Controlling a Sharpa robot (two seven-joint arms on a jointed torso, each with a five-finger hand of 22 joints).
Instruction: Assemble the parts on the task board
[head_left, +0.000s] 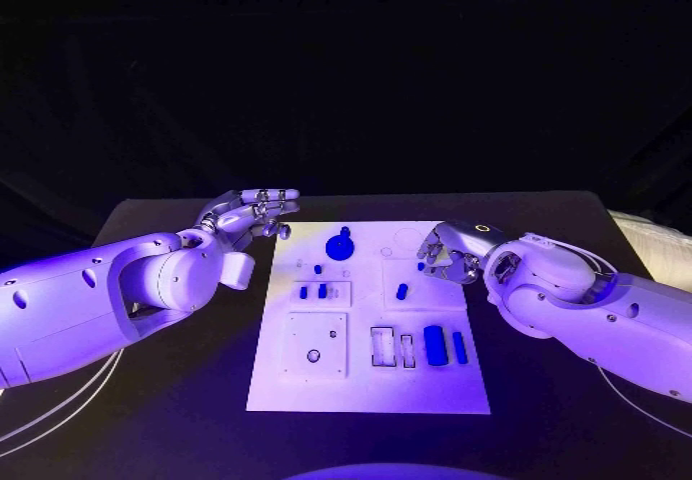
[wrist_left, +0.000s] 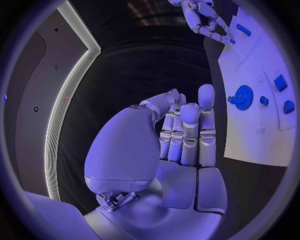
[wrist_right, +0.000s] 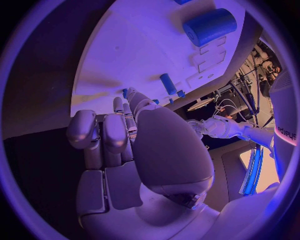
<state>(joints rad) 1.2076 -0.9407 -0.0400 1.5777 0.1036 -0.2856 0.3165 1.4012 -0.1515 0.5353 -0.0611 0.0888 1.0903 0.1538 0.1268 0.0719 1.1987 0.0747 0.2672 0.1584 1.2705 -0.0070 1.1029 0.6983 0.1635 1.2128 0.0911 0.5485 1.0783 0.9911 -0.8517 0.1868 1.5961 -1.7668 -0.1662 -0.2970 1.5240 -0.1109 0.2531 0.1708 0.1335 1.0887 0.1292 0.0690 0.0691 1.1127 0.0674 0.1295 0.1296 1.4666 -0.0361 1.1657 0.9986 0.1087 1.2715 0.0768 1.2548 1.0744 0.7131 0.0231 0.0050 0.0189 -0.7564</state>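
The white task board (head_left: 368, 385) lies in the middle of the black table. A blue gear (head_left: 340, 244) sits near its far edge, also seen as the gear (wrist_left: 242, 96) in the left wrist view. Several small blue parts stand mid-board, among them a peg (head_left: 401, 291). My left hand (head_left: 257, 212) hovers off the board's far left corner, fingers straight, thumb bent in, nothing in it (wrist_left: 181, 135). My right hand (head_left: 450, 250) hangs over the board's far right side, fingers curled, its fingertips and thumb slightly apart near a small blue part (wrist_right: 125, 93).
Two long blue blocks (head_left: 434, 340) lie beside empty slots at the board's near right. A white square plate with a hole (head_left: 316, 345) sits at the near left. A big blue cylinder (wrist_right: 209, 25) lies on the board nearer to me than my right hand. Black table surrounds the board.
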